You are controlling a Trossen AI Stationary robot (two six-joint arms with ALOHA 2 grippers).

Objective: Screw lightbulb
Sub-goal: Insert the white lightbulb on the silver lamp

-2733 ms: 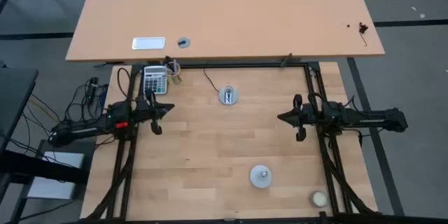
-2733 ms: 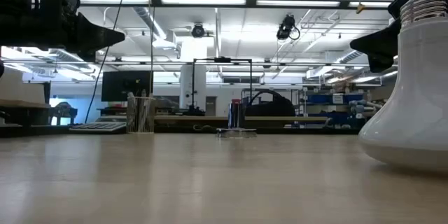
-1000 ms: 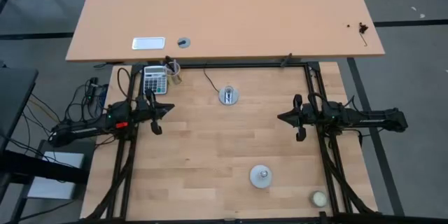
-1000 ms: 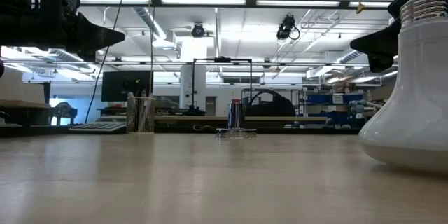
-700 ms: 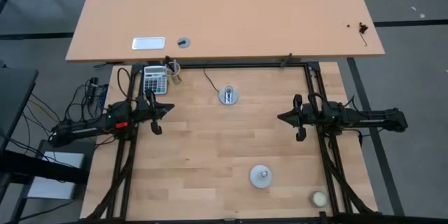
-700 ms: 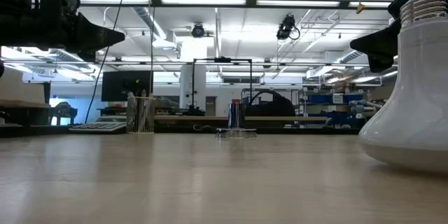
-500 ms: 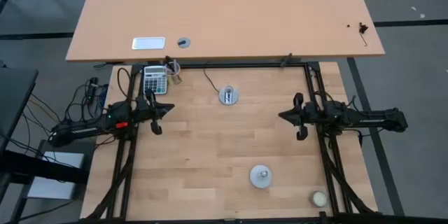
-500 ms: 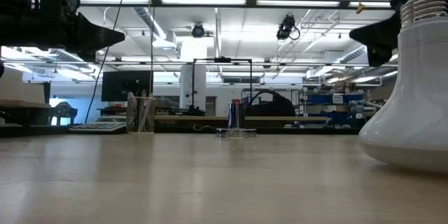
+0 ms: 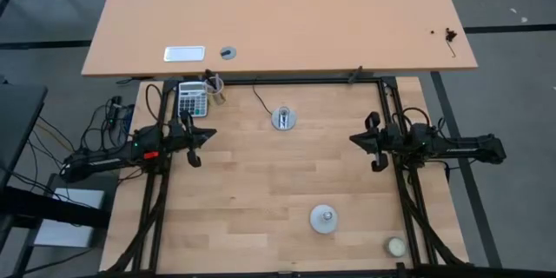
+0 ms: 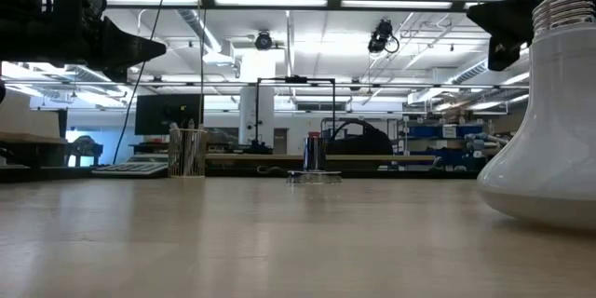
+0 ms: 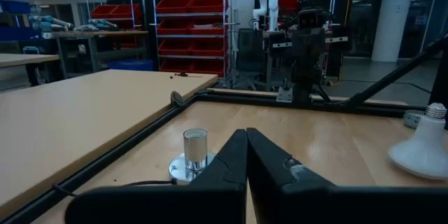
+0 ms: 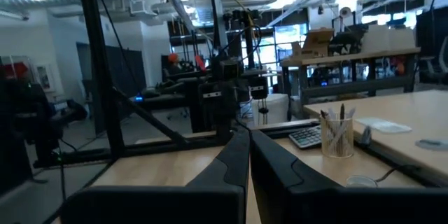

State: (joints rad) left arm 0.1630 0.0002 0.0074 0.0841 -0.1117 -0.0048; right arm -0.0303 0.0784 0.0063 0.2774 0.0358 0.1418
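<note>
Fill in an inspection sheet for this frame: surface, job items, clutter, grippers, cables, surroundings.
Surface: wooden table, bare in the middle.
Job's things: lightbulb standing base-up near the front; socket at the back, apart from it.
Clutter: calculator, pen cup, small cream roll of tape.
Grippers: left gripper and right gripper both shut, empty, at the table's sides.
Cables: thin lead to the socket.
Surroundings: second table behind.

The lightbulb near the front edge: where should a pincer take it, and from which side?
The lightbulb stands globe-down on the table, its grey screw base pointing up. Probably best to come from straight above and close on the tapered neck just below the threads, leaving them free for the socket.
</note>
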